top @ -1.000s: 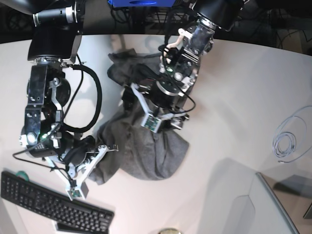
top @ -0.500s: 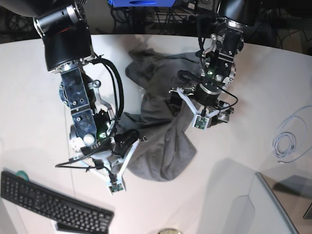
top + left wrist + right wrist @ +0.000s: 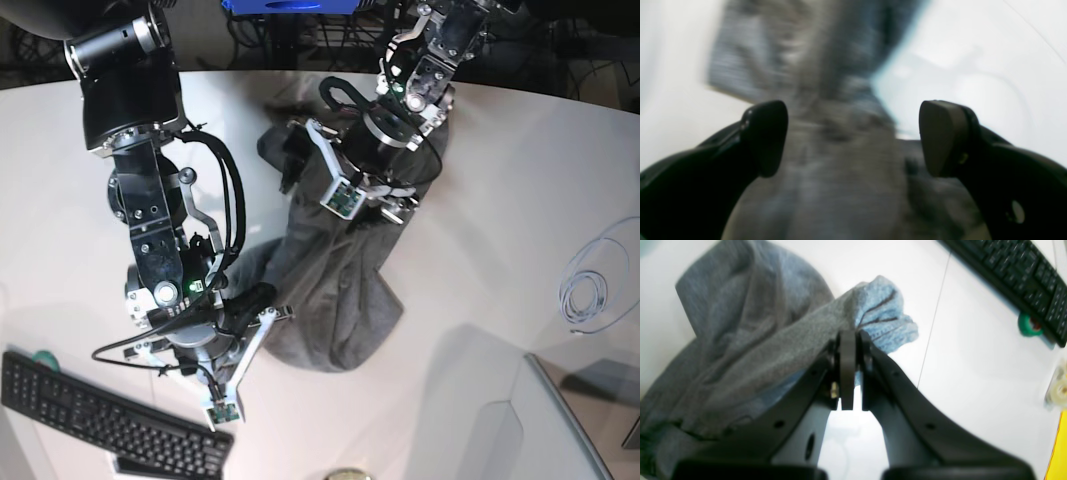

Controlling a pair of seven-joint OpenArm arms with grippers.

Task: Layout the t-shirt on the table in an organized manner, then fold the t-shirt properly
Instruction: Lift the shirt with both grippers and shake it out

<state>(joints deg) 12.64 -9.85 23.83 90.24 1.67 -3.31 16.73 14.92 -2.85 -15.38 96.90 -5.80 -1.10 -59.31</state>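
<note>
The heather-grey t-shirt (image 3: 335, 285) lies bunched in a long strip across the middle of the white table (image 3: 500, 200). My right gripper (image 3: 262, 300) sits at its near left edge. In the right wrist view that gripper (image 3: 850, 340) is shut on a fold of the t-shirt (image 3: 750, 340), with a small tuft poking out past the tips. My left gripper (image 3: 295, 160) hovers over the shirt's far end. In the blurred left wrist view its fingers (image 3: 768, 136) stand wide apart, so this gripper (image 3: 853, 138) is open over grey t-shirt cloth (image 3: 840, 186) and grips nothing.
A black keyboard (image 3: 110, 420) lies at the near left corner, with a green tape roll (image 3: 1027, 325) beside it. A coiled white cable (image 3: 585, 290) rests at the right. A grey flat object (image 3: 560, 420) fills the near right corner. A thin dark seam (image 3: 933, 330) crosses the table.
My right gripper has pulled its shirt edge rightward, towards the table's middle. My left arm, still open, swung right and then to the shirt's far end. The shirt now lies longer.
</note>
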